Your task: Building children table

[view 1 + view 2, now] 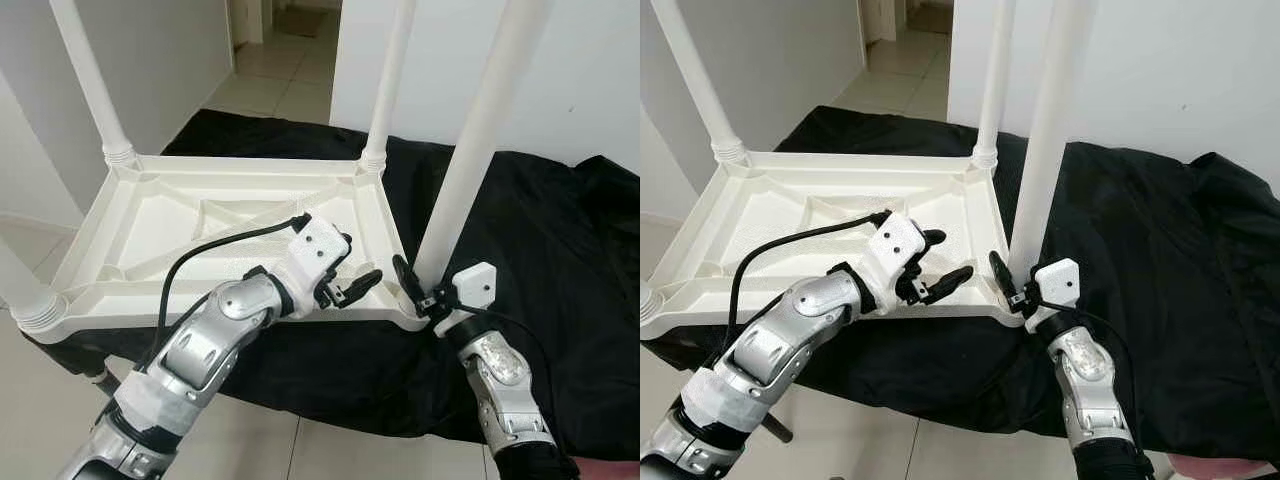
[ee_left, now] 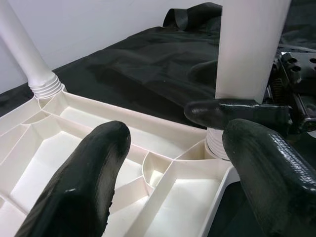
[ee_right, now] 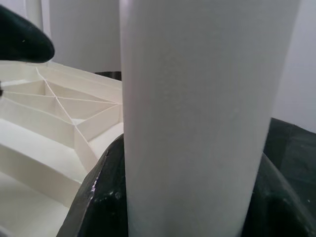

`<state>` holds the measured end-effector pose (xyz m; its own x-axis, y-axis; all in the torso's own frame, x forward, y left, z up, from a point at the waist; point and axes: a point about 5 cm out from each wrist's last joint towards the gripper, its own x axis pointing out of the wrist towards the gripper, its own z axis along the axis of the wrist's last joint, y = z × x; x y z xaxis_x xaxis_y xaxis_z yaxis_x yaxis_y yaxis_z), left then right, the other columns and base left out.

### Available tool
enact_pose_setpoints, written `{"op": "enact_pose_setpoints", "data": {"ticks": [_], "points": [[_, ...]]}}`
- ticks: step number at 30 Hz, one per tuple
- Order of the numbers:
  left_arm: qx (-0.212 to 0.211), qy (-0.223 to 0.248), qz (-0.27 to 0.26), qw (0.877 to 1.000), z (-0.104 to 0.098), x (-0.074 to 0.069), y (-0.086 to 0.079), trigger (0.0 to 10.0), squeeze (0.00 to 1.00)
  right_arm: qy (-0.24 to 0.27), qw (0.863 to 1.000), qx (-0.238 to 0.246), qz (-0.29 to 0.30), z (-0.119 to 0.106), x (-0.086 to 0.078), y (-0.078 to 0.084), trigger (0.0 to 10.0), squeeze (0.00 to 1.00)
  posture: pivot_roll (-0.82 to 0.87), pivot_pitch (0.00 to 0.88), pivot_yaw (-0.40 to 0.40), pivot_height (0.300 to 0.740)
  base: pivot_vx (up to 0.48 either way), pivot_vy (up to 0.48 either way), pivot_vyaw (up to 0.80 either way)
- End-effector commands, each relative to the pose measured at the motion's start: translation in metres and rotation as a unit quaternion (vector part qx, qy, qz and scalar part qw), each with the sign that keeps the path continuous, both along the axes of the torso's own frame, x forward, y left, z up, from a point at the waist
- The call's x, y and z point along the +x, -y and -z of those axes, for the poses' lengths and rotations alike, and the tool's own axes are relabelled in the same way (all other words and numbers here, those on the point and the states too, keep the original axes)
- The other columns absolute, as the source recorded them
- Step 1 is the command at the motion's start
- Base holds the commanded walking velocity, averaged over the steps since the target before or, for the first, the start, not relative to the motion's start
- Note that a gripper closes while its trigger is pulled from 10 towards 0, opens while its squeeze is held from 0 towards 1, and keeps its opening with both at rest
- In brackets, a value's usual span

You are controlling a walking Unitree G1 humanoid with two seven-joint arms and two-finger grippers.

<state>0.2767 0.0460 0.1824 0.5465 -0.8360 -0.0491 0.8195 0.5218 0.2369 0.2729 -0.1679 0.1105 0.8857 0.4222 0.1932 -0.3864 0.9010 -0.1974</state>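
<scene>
Right now the right pincer (image 1: 418,290) is closing its black fingers around the base of the nearest white leg (image 1: 470,165), which is standing upright in the corner socket of the upturned children's table (image 1: 230,235). Just beside it, the left pincer (image 1: 352,280) is hovering with fingers spread wide, holding nothing, over the ribbed underside. A black cloth (image 1: 560,250) is lying beneath, over pale floor tiles (image 1: 270,80) and before white walls.

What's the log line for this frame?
stage: leg fitting | right claw: shut on near-right leg | left claw: open over tabletop underside | tabletop: upside down on black cloth
</scene>
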Motion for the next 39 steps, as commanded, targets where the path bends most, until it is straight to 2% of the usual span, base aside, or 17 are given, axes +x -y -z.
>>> {"op": "enact_pose_setpoints", "data": {"ticks": [1, 2, 5, 9, 14, 24, 26, 29, 35, 39], "points": [[0.009, -0.002, 0.043, 0.999, -0.002, -0.004, 0.003, 10.0, 0.00, -0.085, 0.996, -0.027, 0.000, 0.037, -0.013, 0.005, 10.0, 0.00, -0.03, 0.001, -0.011, 0.740, 0.000, 0.000, 0.00], [0.009, -0.003, 0.042, 0.999, -0.002, -0.004, 0.003, 10.0, 0.00, -0.085, 0.995, -0.046, -0.005, 0.040, -0.015, 0.004, 10.0, 0.00, -0.03, 0.001, -0.010, 0.740, 0.000, 0.000, 0.00], [0.009, -0.003, 0.042, 0.999, -0.002, -0.004, 0.003, 10.0, 0.00, -0.092, 0.994, -0.051, -0.006, 0.042, -0.015, 0.004, 10.0, 0.00, -0.03, 0.001, -0.008, 0.740, 0.000, 0.000, 0.00], [0.009, -0.001, 0.043, 0.999, -0.003, -0.003, 0.003, 10.0, 0.00, -0.141, 0.990, -0.012, 0.009, 0.045, -0.006, 0.010, 10.0, 0.00, -0.03, 0.002, -0.006, 0.740, 0.000, 0.000, 0.00], [0.009, -0.001, 0.043, 0.999, -0.003, -0.004, 0.003, 10.0, 0.00, -0.160, 0.987, 0.010, 0.015, 0.047, -0.005, 0.013, 10.0, 0.00, -0.03, 0.005, -0.005, 0.740, 0.000, 0.000, 0.00], [0.010, -0.003, 0.044, 0.999, -0.002, -0.005, 0.002, 10.0, 0.00, -0.200, 0.979, 0.007, 0.028, 0.059, -0.008, 0.017, 10.0, 0.00, -0.03, 0.012, -0.008, 0.740, 0.000, 0.000, 0.00], [0.011, -0.004, 0.043, 0.999, -0.001, -0.005, 0.002, 10.0, 0.00, -0.217, 0.975, 0.025, 0.031, 0.060, -0.007, 0.017, 10.0, 0.00, -0.03, 0.012, -0.007, 0.740, 0.000, 0.000, 0.00], [0.010, -0.005, 0.044, 0.999, -0.002, -0.005, 0.002, 10.0, 0.00, -0.240, 0.970, 0.026, 0.038, 0.066, -0.007, 0.020, 10.0, 0.00, -0.03, 0.012, -0.007, 0.740, 0.000, 0.000, 0.00], [0.009, -0.008, 0.045, 0.999, -0.001, -0.005, 0.003, 10.0, 0.00, -0.251, 0.967, 0.017, 0.045, 0.071, -0.009, 0.022, 10.0, 0.00, -0.03, 0.011, -0.006, 0.740, 0.000, 0.000, 0.00], [0.008, -0.011, 0.044, 0.999, -0.001, -0.005, 0.003, 10.0, 0.00, -0.238, 0.970, 0.021, 0.041, 0.066, -0.009, 0.021, 10.0, 0.00, -0.03, 0.012, -0.007, 0.740, 0.000, 0.000, 0.00]]}}
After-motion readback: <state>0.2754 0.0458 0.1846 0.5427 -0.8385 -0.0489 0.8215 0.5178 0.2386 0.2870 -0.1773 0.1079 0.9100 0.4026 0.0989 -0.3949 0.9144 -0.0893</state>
